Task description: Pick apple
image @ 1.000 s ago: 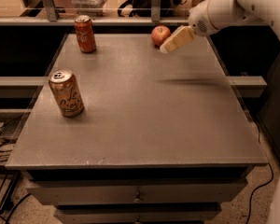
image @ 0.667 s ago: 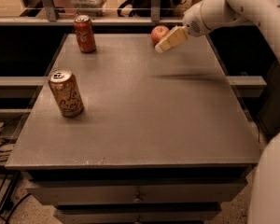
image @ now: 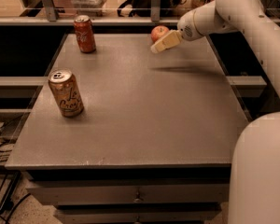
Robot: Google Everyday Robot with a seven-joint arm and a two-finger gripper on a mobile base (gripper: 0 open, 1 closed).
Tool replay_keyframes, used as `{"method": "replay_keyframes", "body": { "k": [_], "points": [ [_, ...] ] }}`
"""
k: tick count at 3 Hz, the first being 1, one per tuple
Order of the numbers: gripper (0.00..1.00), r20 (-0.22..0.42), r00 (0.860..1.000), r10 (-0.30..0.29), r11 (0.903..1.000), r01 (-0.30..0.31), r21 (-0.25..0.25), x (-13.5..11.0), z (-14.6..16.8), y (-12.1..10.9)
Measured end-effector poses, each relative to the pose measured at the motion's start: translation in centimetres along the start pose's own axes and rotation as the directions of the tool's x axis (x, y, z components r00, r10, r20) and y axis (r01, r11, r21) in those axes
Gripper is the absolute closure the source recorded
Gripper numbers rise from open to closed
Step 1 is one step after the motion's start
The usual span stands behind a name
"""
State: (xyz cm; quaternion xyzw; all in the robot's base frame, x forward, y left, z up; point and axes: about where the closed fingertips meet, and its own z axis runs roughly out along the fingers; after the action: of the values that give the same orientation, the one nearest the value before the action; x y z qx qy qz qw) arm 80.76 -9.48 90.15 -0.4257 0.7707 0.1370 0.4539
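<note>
The apple (image: 159, 31) is small, round and red with a yellowish patch. It sits on the grey table (image: 144, 106) near the far edge, right of centre. My gripper (image: 161, 45) reaches in from the right on the white arm (image: 233, 13). It hangs just in front of the apple and overlaps its lower right side. I cannot tell whether it touches the apple.
A red soda can (image: 84, 33) stands at the far left of the table. A tan and orange can (image: 66, 93) stands at the left, nearer the front. A rail and shelf run behind the far edge. The robot's white body (image: 261, 171) fills the lower right.
The gripper has moved a little to the left, closer in front of the apple. The apple and both cans have not moved. More of the robot's body shows at the lower right.
</note>
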Motion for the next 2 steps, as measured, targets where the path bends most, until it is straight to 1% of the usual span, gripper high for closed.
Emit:
{"method": "replay_keyframes", "body": {
  "k": [1, 2],
  "points": [
    [0.00, 0.022, 0.999, 0.047, 0.9988, -0.047, 0.010, 0.53, 1.55, -1.25],
    [0.00, 0.022, 0.999, 0.047, 0.9988, -0.047, 0.010, 0.53, 1.56, -1.24]
  ]
}}
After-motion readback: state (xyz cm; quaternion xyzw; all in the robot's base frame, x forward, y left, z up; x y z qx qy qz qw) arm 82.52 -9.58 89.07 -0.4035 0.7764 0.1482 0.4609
